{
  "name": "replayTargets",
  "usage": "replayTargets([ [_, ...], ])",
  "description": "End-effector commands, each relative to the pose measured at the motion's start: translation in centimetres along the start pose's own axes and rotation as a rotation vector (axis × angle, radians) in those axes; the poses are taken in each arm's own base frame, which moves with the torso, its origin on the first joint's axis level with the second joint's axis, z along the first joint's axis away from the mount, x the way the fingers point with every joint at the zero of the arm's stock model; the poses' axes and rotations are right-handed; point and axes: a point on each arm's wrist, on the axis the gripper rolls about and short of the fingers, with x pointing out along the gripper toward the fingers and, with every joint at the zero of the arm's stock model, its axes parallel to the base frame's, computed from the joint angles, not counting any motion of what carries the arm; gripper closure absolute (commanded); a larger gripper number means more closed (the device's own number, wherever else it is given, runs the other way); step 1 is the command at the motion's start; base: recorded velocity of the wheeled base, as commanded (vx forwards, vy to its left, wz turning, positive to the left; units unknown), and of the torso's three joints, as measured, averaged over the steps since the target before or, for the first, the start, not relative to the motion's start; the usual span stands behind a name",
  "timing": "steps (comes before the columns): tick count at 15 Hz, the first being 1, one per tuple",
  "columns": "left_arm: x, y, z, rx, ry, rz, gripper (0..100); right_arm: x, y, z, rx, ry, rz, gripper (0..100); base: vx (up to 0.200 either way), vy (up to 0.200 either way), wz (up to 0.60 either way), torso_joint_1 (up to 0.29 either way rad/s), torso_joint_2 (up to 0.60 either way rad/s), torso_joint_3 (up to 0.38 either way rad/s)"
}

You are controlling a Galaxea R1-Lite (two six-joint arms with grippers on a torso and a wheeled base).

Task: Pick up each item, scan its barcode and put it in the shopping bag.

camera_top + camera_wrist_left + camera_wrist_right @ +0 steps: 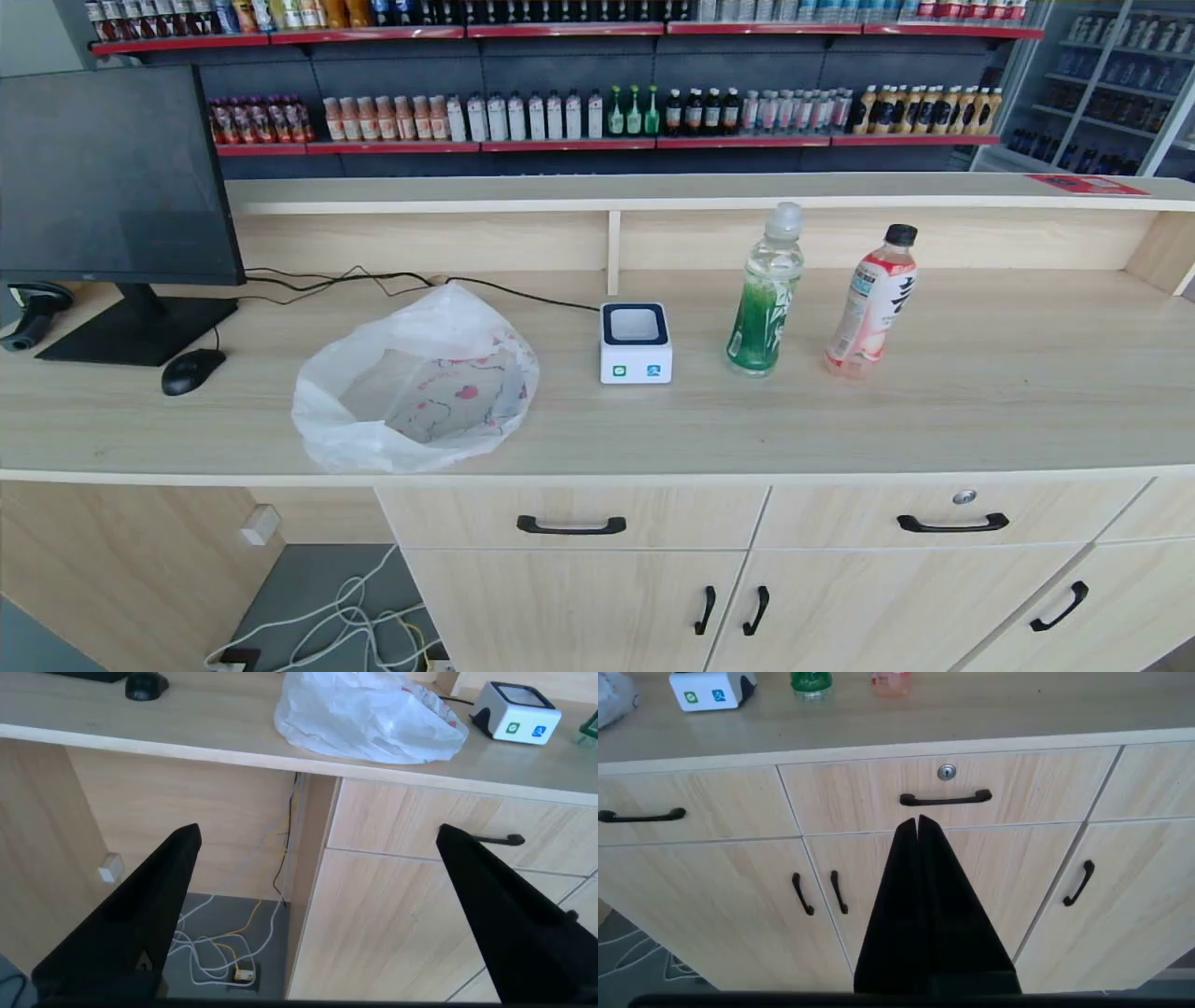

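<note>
Head view, bottles (pixel 765 289) (pixel 871 303) on counter (pixel 934 411), left hand (pixel 318 833) spread below, right hand (pixel 918 819) pressed together

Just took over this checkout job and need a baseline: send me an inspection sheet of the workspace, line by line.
Surface: wooden counter, level.
Job's things: green bottle and pink bottle upright, apart, to the robot's right of the scanner; bag open on the scanner's left, no bottle inside.
Clutter: monitor and mouse at the far left.
Tools: left tool open, right tool shut, both empty, facing the cupboard fronts, short of the counter.
Cables: black cable along the counter's back to the scanner; white cables loose on the floor.
Surroundings: shelves of drinks behind; drawers below.
</note>
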Motion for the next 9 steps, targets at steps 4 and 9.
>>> replayTargets([
  [4,0.0,0.0,0.02,0.001,-0.003,0.001,0,0.0,0.0,0.0,-0.008,0.0,0.0,100,0.05,0.0,0.0,0.001,0.0,0.001],
  [9,0.0,0.0,0.01,0.003,-0.001,-0.001,0,0.0,0.0,0.02,-0.035,-0.002,0.0,100,0.0,0.0,0.0,0.0,0.0,0.0],
])
